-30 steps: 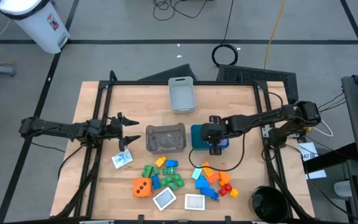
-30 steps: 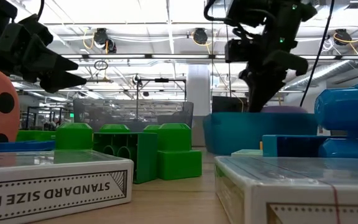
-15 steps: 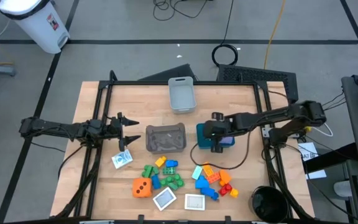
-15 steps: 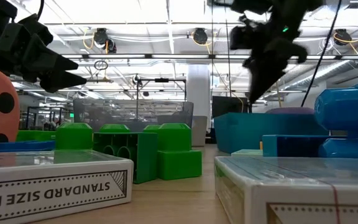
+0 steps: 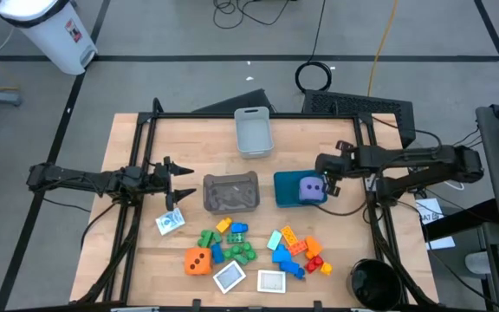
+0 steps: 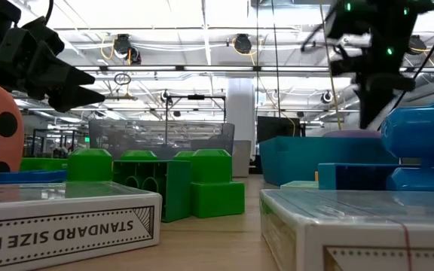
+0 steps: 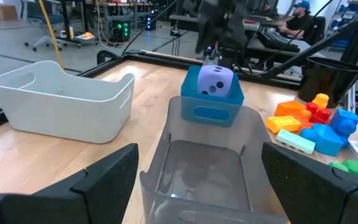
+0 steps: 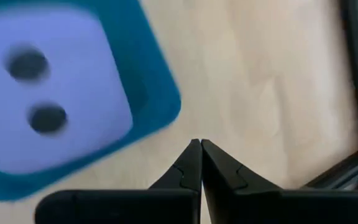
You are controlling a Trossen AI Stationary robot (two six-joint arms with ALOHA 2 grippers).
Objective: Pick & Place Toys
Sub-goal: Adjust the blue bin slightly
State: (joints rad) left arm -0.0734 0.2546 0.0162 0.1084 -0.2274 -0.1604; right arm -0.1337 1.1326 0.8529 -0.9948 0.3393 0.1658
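A purple dotted die lies in the teal bin. My right gripper is shut and holds nothing. It hangs over bare wood just off the bin's right side, fingers slanting down. At the table's left, my left gripper stands open and level, facing the grey bin. Near the front edge lie coloured bricks, an orange die and white-edged cards.
A pale grey bin stands at the far middle of the table. A black frame runs round the table's edges. Bare wood lies between the bins and the right rail. A dark round container stands inside the front right corner.
My right gripper, shut all the while, has drawn away from above the teal bin toward the table's right edge, rising a little and tipping. The purple die it hid now shows inside the bin. The teal bin has slid slightly toward the right.
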